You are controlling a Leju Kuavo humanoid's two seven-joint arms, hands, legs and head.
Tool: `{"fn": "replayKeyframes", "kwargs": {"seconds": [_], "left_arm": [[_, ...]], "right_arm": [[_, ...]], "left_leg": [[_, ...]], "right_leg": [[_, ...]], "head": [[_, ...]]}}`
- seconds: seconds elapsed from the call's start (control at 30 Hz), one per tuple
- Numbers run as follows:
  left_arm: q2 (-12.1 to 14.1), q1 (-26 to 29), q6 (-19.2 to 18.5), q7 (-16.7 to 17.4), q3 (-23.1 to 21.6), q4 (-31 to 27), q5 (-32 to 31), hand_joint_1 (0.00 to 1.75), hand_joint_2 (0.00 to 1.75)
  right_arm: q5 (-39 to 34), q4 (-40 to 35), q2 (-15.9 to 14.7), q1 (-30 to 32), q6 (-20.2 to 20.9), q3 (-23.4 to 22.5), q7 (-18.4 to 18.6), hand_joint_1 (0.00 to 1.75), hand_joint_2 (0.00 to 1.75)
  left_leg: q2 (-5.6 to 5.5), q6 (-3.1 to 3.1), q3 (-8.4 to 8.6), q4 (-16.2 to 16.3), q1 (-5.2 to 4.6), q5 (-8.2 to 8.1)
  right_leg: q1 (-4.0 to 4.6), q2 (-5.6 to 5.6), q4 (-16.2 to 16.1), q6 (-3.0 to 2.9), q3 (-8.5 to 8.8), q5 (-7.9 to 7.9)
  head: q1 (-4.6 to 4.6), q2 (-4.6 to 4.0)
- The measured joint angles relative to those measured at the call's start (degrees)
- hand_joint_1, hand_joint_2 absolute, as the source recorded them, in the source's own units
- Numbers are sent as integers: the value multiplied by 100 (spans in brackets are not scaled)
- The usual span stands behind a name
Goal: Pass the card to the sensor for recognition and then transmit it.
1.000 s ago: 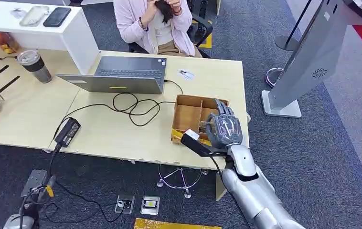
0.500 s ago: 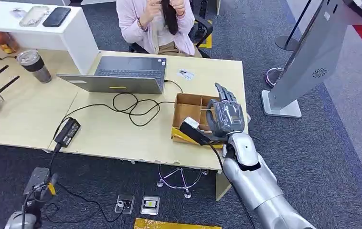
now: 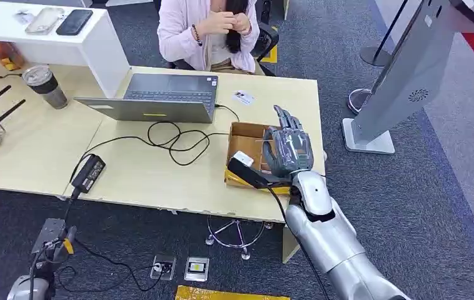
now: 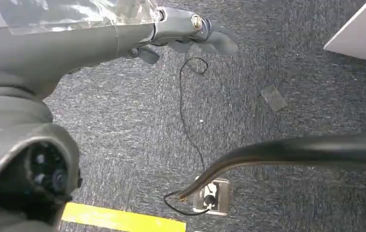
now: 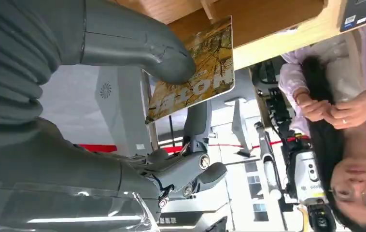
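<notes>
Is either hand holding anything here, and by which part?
The right hand holds the card, thumb pressed on its face near one edge. The left hand holds nothing.

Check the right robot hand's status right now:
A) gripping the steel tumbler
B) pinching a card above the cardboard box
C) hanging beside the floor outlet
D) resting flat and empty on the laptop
B: the right wrist view shows the thumb of the right robot hand pressed on a printed card, and the head view places that hand over the cardboard box on the table.
</notes>
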Motion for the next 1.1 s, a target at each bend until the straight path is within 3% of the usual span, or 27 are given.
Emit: {"fn": "replayKeyframes", "kwargs": {"seconds": [1.1], "left_arm": [[0,-117,107,-7,-240,15,-20,0,0]], "right_arm": [[90,332,324,-483,208,-4,26,175,175]], "left_leg": [[0,0,-1,0,0,0]], "right_leg": [[0,0,2,0,-1,0]], "head": [[0,0]]}}
